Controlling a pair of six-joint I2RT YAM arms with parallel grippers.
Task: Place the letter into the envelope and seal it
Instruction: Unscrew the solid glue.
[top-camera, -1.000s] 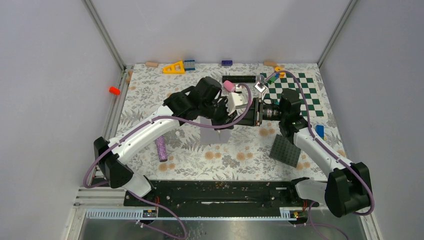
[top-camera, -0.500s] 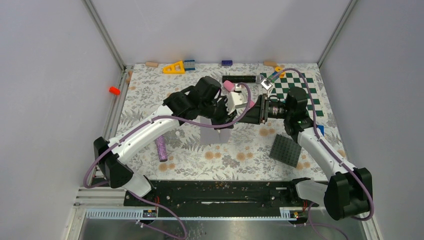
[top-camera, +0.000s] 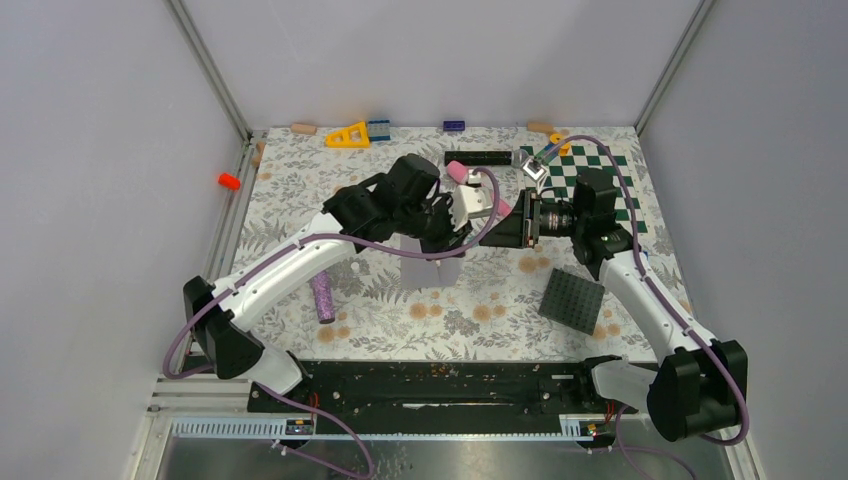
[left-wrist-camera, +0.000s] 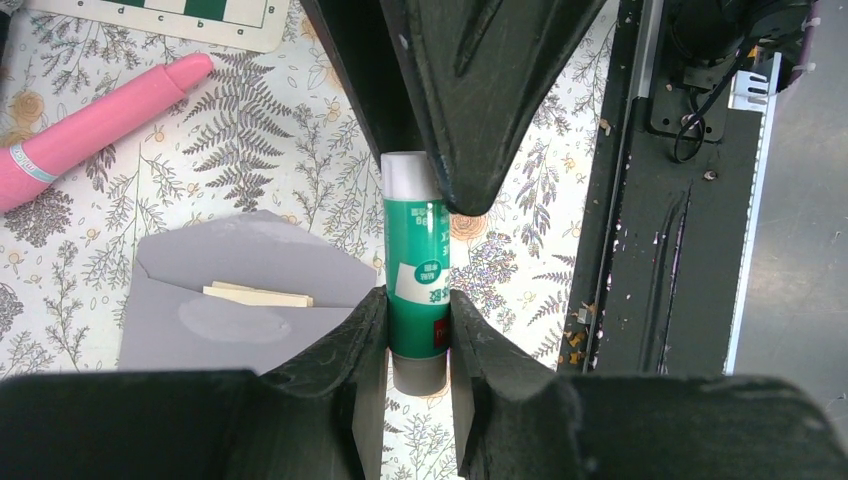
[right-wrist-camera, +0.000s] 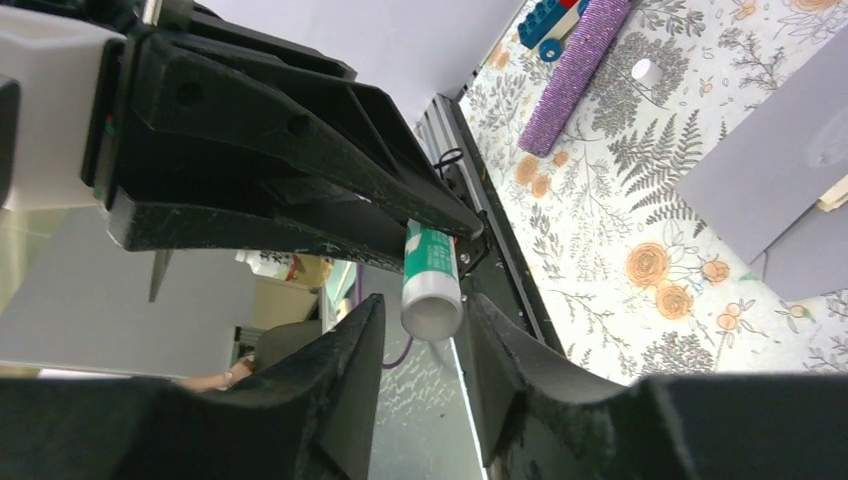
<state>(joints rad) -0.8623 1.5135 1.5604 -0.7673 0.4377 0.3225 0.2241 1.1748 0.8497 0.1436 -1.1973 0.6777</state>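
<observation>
The grey envelope (left-wrist-camera: 240, 300) lies flat on the floral mat with its flap open, also seen in the top view (top-camera: 430, 272). A tan strip of the letter (left-wrist-camera: 258, 294) shows in its mouth. Above it, my left gripper (left-wrist-camera: 418, 305) is shut on the body of a green glue stick (left-wrist-camera: 417, 270). My right gripper (right-wrist-camera: 427, 310) faces it, jaws apart around the stick's white cap (right-wrist-camera: 432, 312), with a gap on one side. In the top view both grippers meet over the mat's middle, left gripper (top-camera: 468, 207), right gripper (top-camera: 506, 220).
A pink cylinder (left-wrist-camera: 95, 125) lies beyond the envelope. A purple glitter cylinder (top-camera: 323, 297) sits left of it, a dark studded plate (top-camera: 572, 298) to the right. The checkerboard (top-camera: 600, 185), a black bar (top-camera: 480, 158) and small blocks line the back edge.
My right wrist has drawn back slightly to the right, and its jaws have opened off the cap, then narrowed again. The left arm still holds the glue stick in place.
</observation>
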